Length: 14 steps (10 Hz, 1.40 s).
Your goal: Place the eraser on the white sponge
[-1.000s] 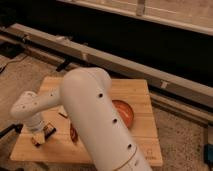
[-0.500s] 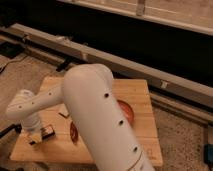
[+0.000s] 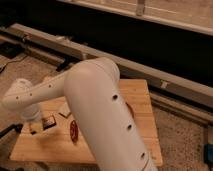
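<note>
While the hand [image 3: 36,126] hangs low over the desk [image 3: 140,107], its finger spacing cannot be told; the eraser [image 3: 48,122] lies just beside it, long axis roughly crosswise.

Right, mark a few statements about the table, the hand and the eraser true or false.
1. The hand is over the left part of the wooden table. True.
2. The eraser lies at the table's right edge. False: it is at the left, right beside the hand.
3. A dark red chili-shaped thing lies on the table to the right of the eraser. True.
4. The whole tabletop is in plain sight. False: the robot's pale arm covers its middle.
</note>
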Each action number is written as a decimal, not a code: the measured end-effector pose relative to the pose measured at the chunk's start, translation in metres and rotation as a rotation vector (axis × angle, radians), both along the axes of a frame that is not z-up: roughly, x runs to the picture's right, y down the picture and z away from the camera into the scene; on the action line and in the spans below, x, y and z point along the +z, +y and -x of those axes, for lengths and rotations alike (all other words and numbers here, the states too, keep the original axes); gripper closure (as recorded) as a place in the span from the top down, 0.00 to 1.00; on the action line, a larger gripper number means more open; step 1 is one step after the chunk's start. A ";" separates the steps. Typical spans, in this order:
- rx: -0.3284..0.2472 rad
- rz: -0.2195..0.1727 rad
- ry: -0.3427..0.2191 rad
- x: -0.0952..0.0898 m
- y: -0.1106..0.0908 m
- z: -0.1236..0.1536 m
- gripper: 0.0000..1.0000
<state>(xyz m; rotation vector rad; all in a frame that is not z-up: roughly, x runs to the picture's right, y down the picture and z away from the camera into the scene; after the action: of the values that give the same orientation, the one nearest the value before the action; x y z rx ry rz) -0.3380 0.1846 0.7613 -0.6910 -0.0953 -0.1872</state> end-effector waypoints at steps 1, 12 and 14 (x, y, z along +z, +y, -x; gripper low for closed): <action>0.001 0.002 0.024 0.011 -0.012 -0.007 0.00; 0.154 0.055 0.234 0.090 -0.065 -0.074 0.04; 0.182 0.055 0.245 0.093 -0.069 -0.080 0.22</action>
<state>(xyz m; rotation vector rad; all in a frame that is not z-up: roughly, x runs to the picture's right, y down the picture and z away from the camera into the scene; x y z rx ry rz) -0.2580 0.1160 0.8542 -0.7508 0.0718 0.0751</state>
